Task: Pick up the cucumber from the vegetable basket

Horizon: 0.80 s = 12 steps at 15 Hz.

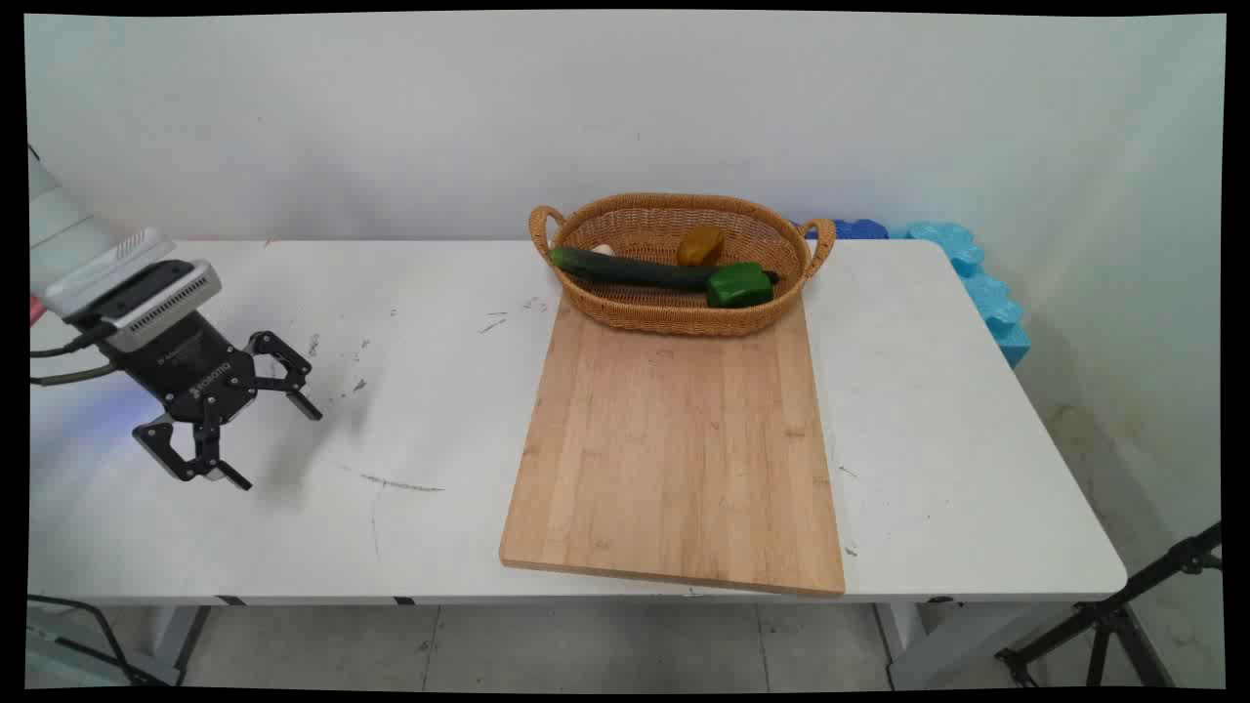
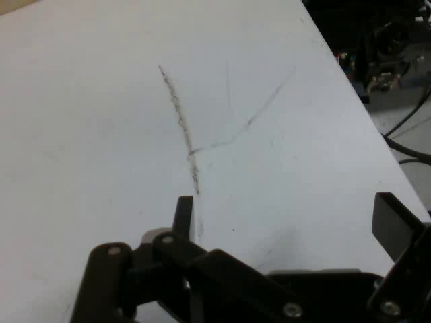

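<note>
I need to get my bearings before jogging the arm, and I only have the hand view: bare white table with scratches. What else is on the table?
Observer: A wooden cutting board lies right of the gripper in the main view, apart from it.
Operator: Anything on the board?
Observer: A wicker basket sits at the board's far end, with its near edge on the board.
Operator: What is in the basket?
Observer: A cucumber, a green pepper and a brown item.
Operator: Are the jaws holding anything?
Observer: No, they stand open and empty above the bare table.
</note>
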Each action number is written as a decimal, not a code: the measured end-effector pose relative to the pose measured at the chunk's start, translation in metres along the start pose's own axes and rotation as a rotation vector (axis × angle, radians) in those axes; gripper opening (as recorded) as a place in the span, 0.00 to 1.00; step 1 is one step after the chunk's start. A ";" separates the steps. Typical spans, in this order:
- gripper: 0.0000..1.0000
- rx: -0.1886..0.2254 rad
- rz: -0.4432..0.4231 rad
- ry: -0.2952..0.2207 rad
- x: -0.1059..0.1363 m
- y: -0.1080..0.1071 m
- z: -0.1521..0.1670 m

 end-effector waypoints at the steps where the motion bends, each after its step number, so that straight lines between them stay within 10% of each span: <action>1: 1.00 0.004 -0.007 0.002 0.002 -0.001 0.000; 12: 1.00 0.117 -0.153 0.012 0.054 -0.045 0.003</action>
